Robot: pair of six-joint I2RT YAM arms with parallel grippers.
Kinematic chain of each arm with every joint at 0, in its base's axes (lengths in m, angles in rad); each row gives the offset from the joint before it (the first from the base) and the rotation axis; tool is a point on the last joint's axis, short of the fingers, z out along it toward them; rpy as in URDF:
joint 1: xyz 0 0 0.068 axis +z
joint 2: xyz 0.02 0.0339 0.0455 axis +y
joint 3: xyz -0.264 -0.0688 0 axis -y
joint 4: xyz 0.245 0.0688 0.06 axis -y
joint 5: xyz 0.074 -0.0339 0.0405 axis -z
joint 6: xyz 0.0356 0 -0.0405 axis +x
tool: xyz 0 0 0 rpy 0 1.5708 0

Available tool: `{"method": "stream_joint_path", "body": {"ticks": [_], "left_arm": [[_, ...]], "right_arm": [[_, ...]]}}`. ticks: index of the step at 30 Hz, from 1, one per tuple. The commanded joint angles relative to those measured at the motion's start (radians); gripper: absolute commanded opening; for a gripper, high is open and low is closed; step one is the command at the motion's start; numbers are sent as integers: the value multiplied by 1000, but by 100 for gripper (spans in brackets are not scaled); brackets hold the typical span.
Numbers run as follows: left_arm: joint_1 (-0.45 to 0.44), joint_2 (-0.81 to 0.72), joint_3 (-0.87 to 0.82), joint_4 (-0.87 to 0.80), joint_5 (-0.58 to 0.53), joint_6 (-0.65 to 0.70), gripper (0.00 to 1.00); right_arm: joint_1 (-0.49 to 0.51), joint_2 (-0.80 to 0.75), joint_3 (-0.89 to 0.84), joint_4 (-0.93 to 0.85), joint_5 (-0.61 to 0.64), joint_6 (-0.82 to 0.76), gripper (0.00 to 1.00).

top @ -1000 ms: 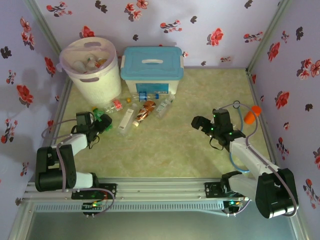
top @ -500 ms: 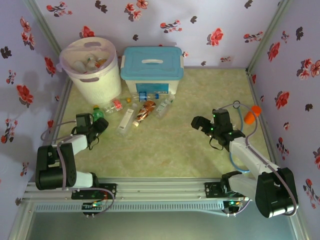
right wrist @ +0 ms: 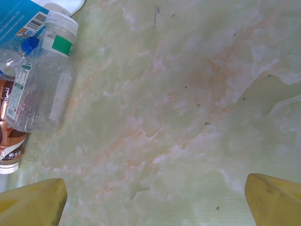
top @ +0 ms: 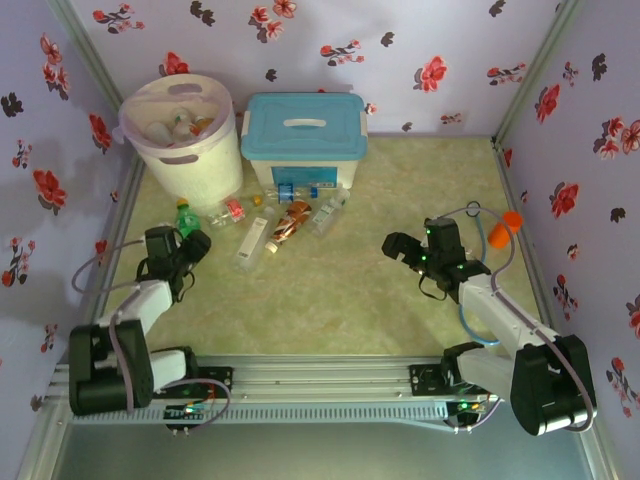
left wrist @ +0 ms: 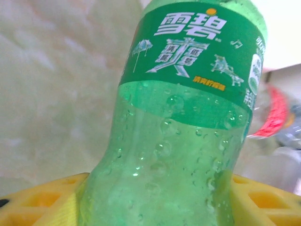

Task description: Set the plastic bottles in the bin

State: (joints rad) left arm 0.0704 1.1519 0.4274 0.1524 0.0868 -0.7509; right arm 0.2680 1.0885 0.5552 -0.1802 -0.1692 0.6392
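Top external view: left arm grips a bottle, right arm empty-handed
Bin (top: 205, 172) stands at 11 o'clock on the table, blue-lidded box (top: 305, 135) at 12, loose plastic bottles (top: 290, 215) just 6 o'clock of the box. Left gripper (top: 192, 243), at 9, is clamped round the green bottle (left wrist: 188, 117); right gripper (top: 397, 246), at 3, gapes wide, holding nothing

Left claw (top: 188, 241), wide a second ago, now snug around the green bottle (left wrist: 188, 117), both shifted left.

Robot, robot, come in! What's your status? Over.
Left pincer shut on green bottle. Right pincer open above the table. Bin ahead, partly filled. Loose bottles beside the route, not across it.
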Motion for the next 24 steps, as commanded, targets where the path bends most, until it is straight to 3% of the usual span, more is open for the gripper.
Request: {"method": "stream_joint_path", "body": {"ticks": [1,7,10,18,24], "left_arm": [[1,-154,11,-96,-95,5,56],[1,-431,116,-309,-248,62,49],[0,-487,203,-368,-288,117,46],[1,-420,463,-399,-274,224,38],[0,-308,660,-418,-241,304,20]], "right_arm": [[-1,-5,17,10,-9,16,98],[7,-16,33,-13,-2,8,98],[7,-32,37,-29,9,4,98],[8,-51,41,-49,9,0,98],[7,-64,41,-45,9,-15,98]]}}
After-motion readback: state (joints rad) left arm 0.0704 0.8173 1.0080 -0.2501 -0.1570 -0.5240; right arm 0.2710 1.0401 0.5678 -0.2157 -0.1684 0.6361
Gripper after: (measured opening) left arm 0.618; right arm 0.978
